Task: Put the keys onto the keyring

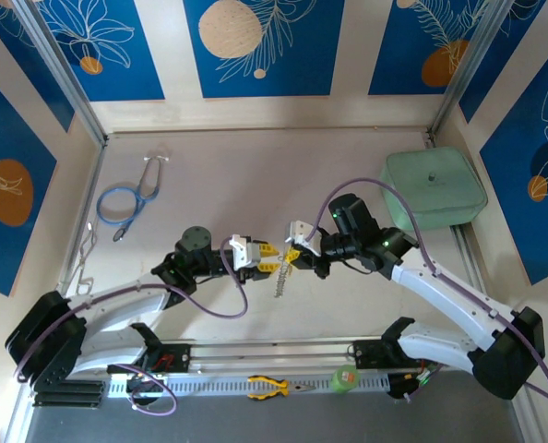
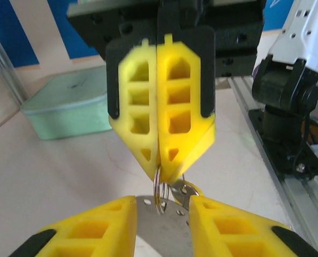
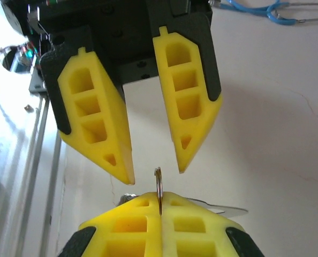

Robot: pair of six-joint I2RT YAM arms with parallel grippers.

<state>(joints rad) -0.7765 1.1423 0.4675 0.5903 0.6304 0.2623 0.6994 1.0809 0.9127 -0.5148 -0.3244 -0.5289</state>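
Note:
Mid-table, my right gripper (image 1: 299, 251) is shut on one silver ring (image 3: 158, 179) of the keyring, and a flat silver piece (image 1: 279, 281) dangles below it. The left wrist view shows that right gripper (image 2: 161, 172) pinching the ring (image 2: 160, 195), with a silver key head rimmed in yellow (image 2: 189, 189) hanging just behind. My left gripper (image 1: 267, 251) faces it, open. Its fingertips (image 2: 116, 211) stand either side of the ring, with a flat silver piece with holes (image 2: 164, 227) showing in the gap. In the right wrist view the left gripper (image 3: 154, 175) is spread around the ring's top. The green-headed key is hidden.
A pale green lidded box (image 1: 434, 189) sits at the back right. A blue stethoscope (image 1: 126, 198) and wire clips (image 1: 85, 254) lie at the left. Yellow-handled pliers (image 1: 269, 388) and a green tape roll (image 1: 345, 377) rest on the near rail.

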